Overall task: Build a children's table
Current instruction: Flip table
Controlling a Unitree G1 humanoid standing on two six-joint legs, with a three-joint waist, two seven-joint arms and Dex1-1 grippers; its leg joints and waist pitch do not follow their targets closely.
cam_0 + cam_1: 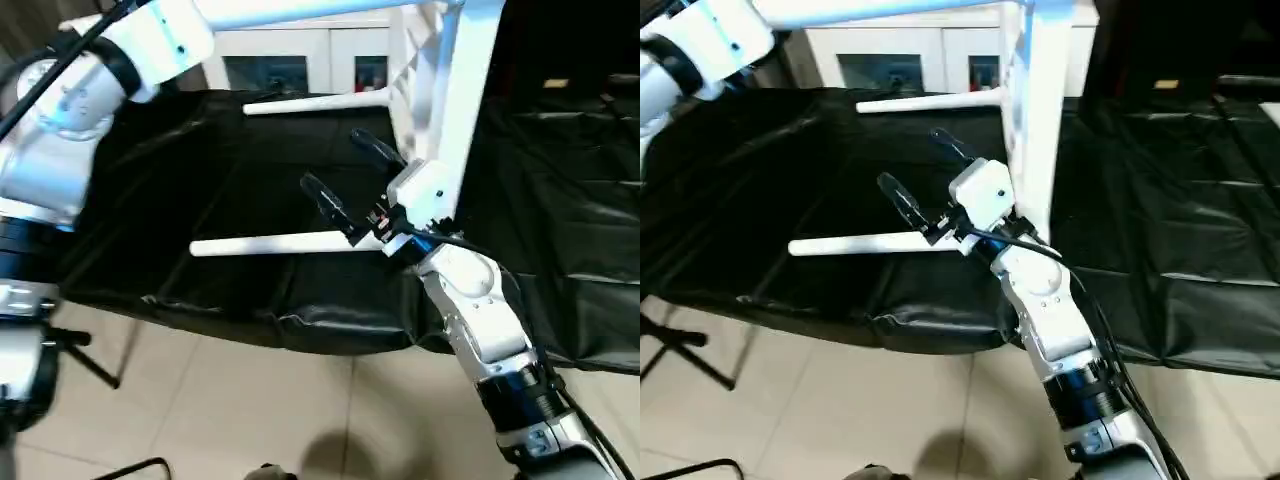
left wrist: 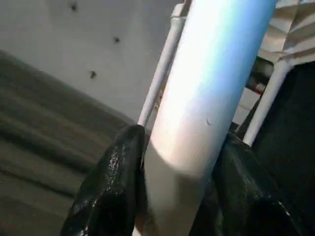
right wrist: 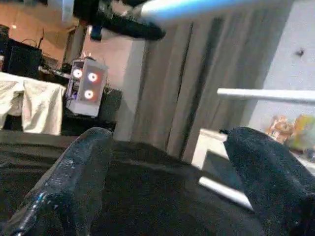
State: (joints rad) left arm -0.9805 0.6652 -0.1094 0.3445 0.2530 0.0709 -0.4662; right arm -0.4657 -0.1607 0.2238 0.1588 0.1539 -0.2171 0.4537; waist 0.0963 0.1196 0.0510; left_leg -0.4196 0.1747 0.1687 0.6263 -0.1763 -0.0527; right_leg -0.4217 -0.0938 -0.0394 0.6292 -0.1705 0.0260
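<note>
Children's table top (image 1: 440, 90) stands on edge on the black-covered table (image 1: 560, 200), ribbed underside facing our left. Four white legs are seated in corner sockets and stick out sideways. One upper leg (image 1: 300, 12) runs along the top of the head views. Another leg (image 1: 320, 102) lies low toward the far edge of the black cover, and a third leg (image 1: 270, 243) sits near the front edge.

Our left gripper (image 2: 179, 196) is clamped on that upper leg; in the L wrist view both black fingers (image 2: 110, 182) press its sides.

Our right gripper (image 1: 345, 180) holds nothing, fingers (image 1: 325, 200) spread wide, just above the front leg & beside the top's lower corner.

Bkgd: white cabinet (image 1: 300, 60) w/ glass doors behind the table's far edge, tiled floor (image 1: 250, 410) below the front edge.
</note>
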